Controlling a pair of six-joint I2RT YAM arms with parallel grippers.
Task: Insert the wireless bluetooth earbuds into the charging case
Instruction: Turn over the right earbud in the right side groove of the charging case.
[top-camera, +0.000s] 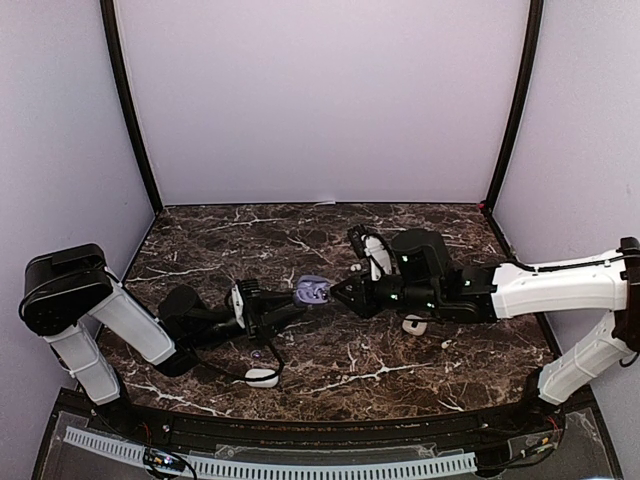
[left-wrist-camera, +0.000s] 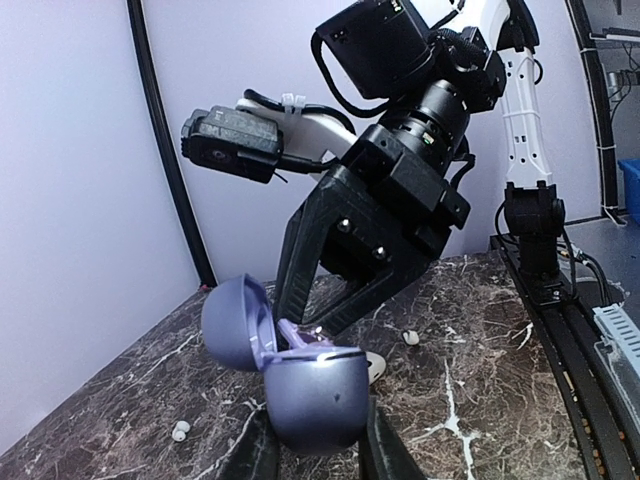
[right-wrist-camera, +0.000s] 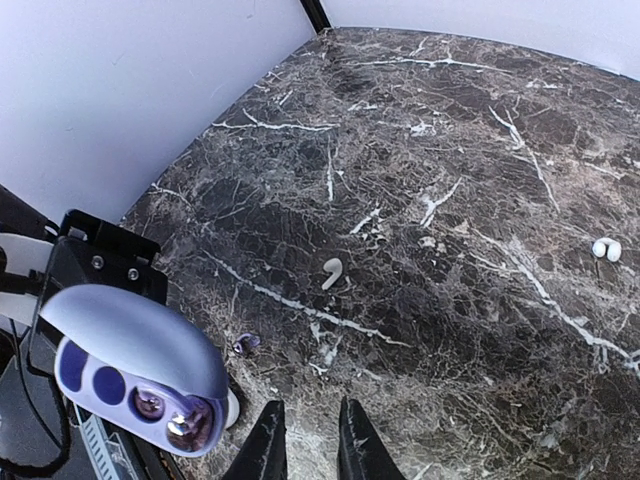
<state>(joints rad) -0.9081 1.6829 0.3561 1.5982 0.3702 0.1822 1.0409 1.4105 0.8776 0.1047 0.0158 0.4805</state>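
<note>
Ribbed strip (top-camera: 280, 465), marble table (top-camera: 400, 375), earbud (right-wrist-camera: 331, 272), lilac walls (top-camera: 320, 100)

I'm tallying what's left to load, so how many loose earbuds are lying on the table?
3 show in the right wrist view: a white earbud mid-table, a second white earbud at the right edge, a lavender earbud seen beside the open lavender case. Arms may hide more.

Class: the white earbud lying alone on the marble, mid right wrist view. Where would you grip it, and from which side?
Grip the white earbud across its narrow width, coming down from above. It lies flat and elongated on the table, bare marble around it, so fingers should straddle it; a sideways approach would likely push it.
</note>
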